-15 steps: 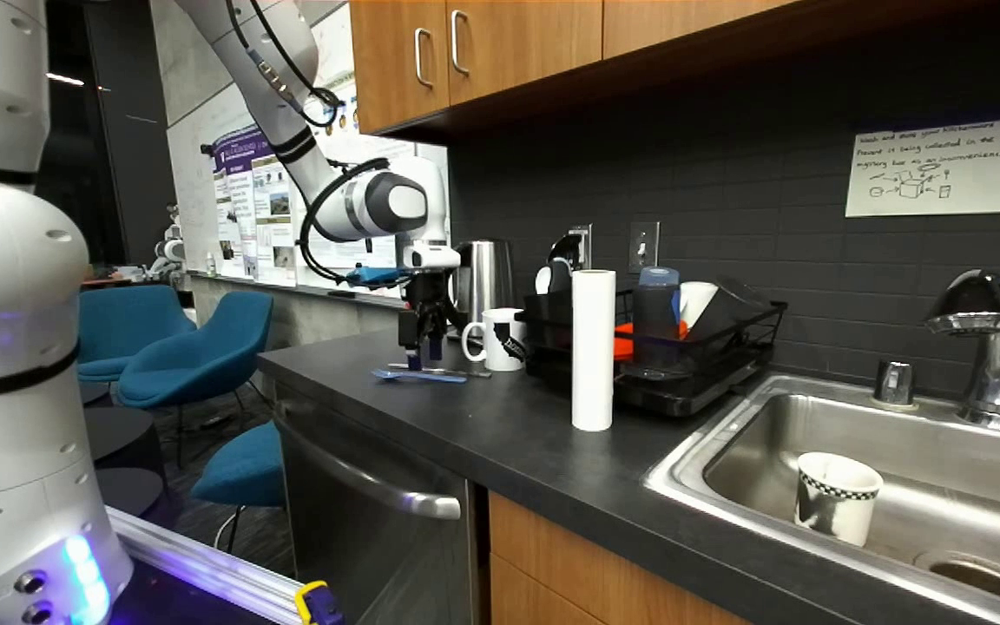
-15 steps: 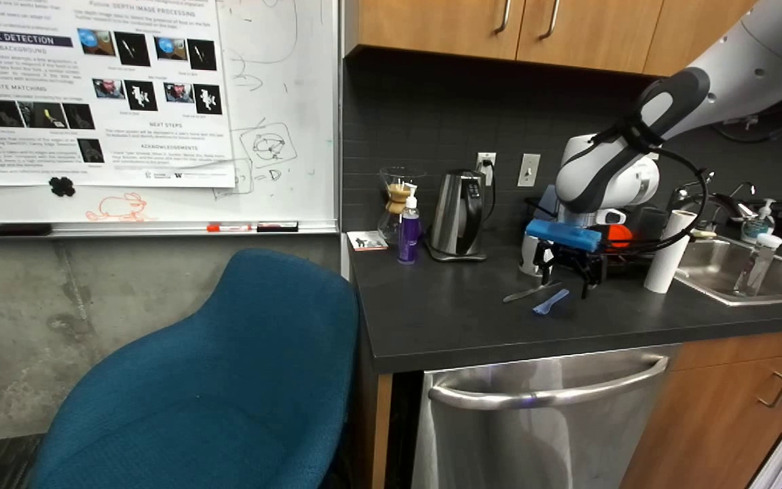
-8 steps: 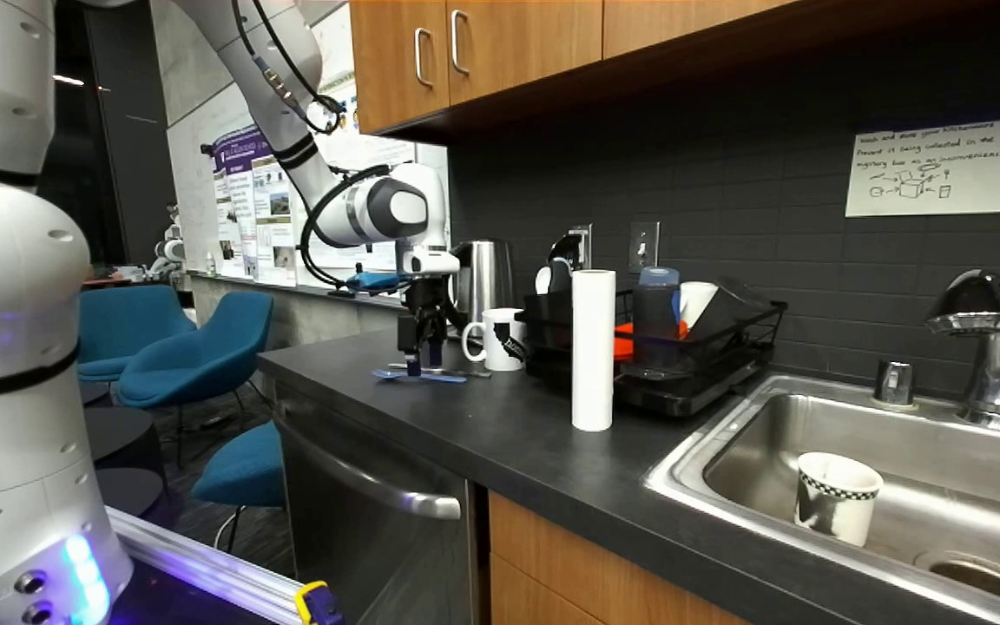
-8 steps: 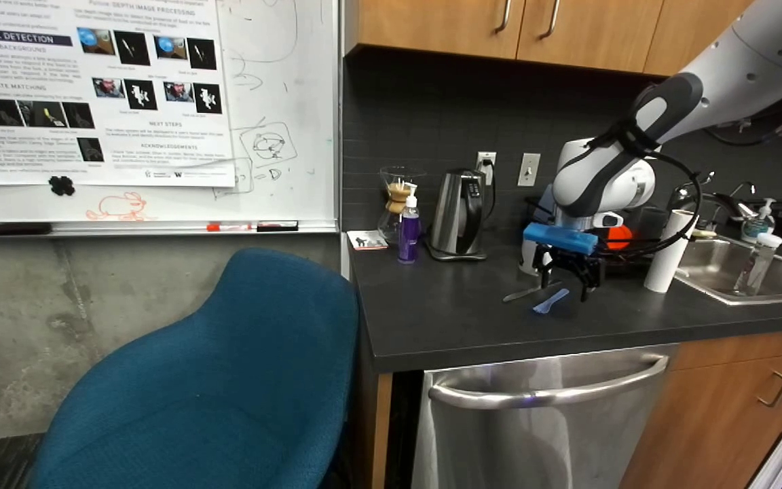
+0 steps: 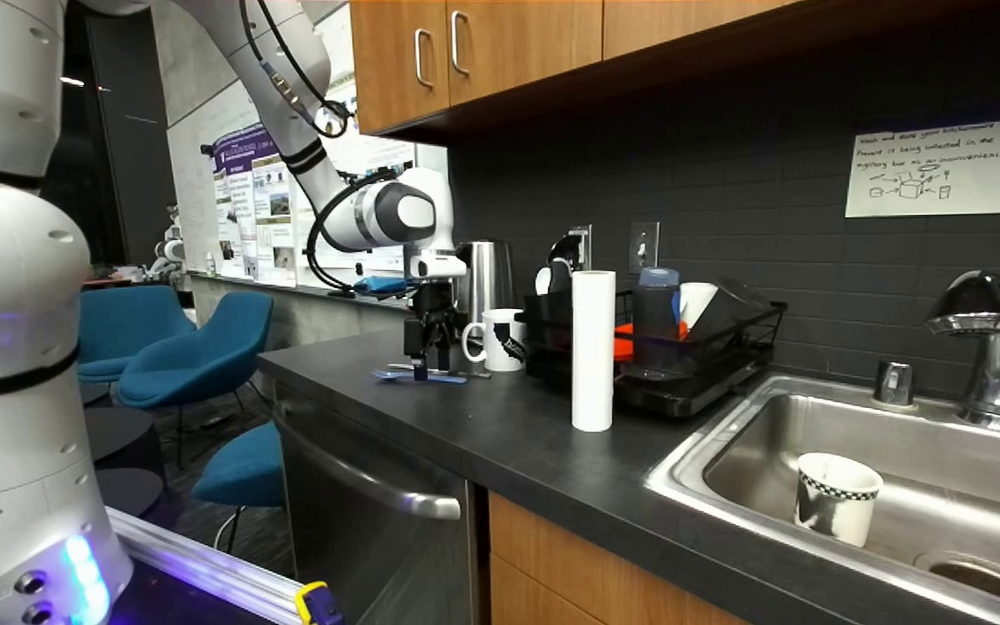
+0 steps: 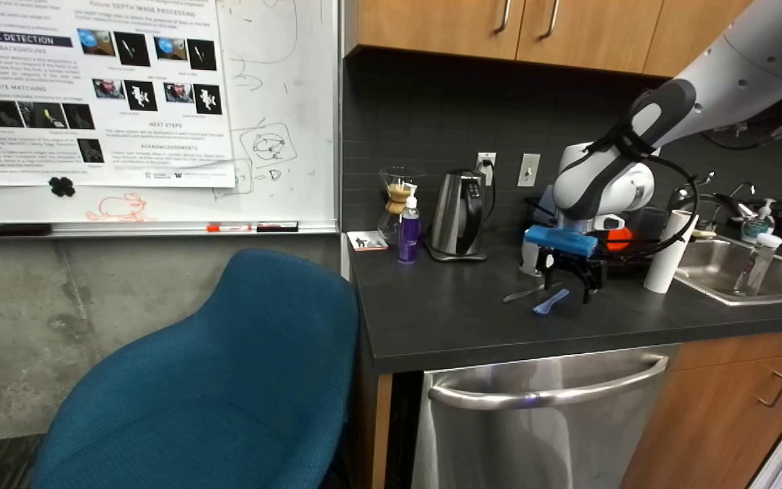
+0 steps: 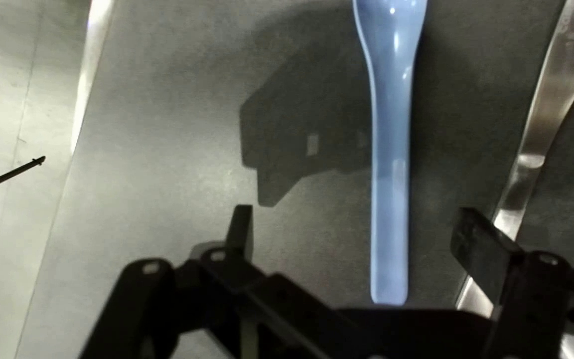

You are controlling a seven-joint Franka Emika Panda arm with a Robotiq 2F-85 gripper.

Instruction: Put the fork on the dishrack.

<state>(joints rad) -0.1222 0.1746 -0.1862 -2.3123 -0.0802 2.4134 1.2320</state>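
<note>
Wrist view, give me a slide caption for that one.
Open gripper framing the handle of the blue fork, a metal utensil alongside on the dark counter.

fork (image 7: 390,214): glossy plastic | knife (image 7: 540,127): shiny metal | countertop (image 6: 445,312): smooth, matt | chair (image 6: 228,380): woven-looking cloth

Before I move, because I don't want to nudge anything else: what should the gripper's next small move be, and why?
I'd probably narrow the open gripper slightly: in the wrist view, the fork shows between its fingers, but one of them overlaps the knife and might catch it.
</note>
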